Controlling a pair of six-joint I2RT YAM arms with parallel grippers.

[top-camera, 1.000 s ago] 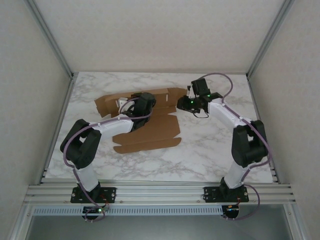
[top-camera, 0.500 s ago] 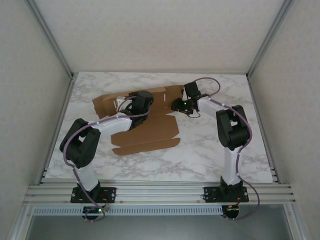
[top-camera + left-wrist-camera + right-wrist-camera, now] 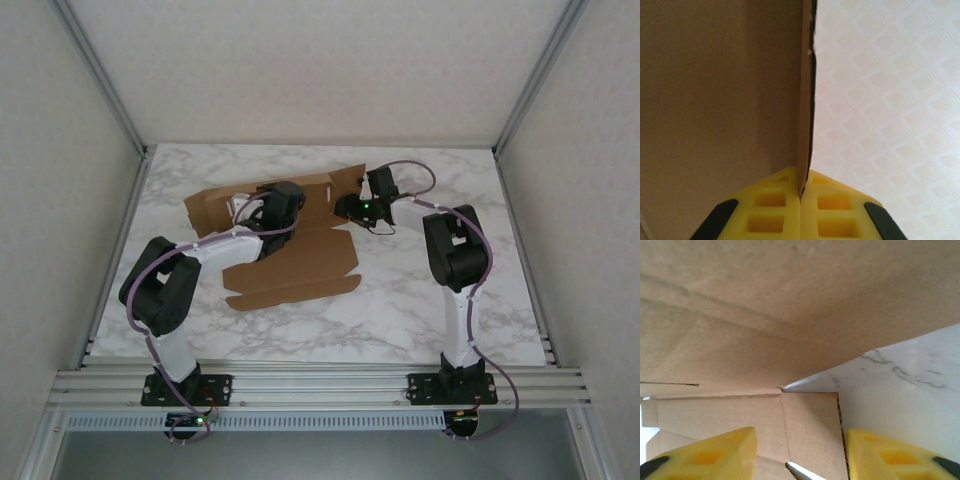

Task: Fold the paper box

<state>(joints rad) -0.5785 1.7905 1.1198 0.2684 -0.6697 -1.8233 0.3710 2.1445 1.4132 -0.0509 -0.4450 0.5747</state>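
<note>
The paper box (image 3: 300, 265) is a brown die-cut cardboard sheet lying mostly flat on the marble table, left of centre. My left gripper (image 3: 283, 197) sits over its far middle, shut on the thin edge of an upright cardboard panel (image 3: 715, 100); the yellow fingers (image 3: 770, 210) meet around that edge. My right gripper (image 3: 343, 208) is at the sheet's far right corner, open. In the right wrist view a flat cardboard tab (image 3: 810, 430) lies between its spread yellow fingers (image 3: 890, 455), untouched, and a raised flap (image 3: 790, 315) slopes overhead.
The marble table (image 3: 420, 290) stretches bare to the right and front of the cardboard. Patterned enclosure walls (image 3: 320, 70) and metal frame posts (image 3: 110, 100) bound the back and sides. An aluminium rail (image 3: 320, 385) carries both arm bases at the near edge.
My right arm has swung left and folded at the elbow, bringing its gripper onto the sheet's far right corner, where the flap now stands raised. The left gripper stayed shut on its panel.
</note>
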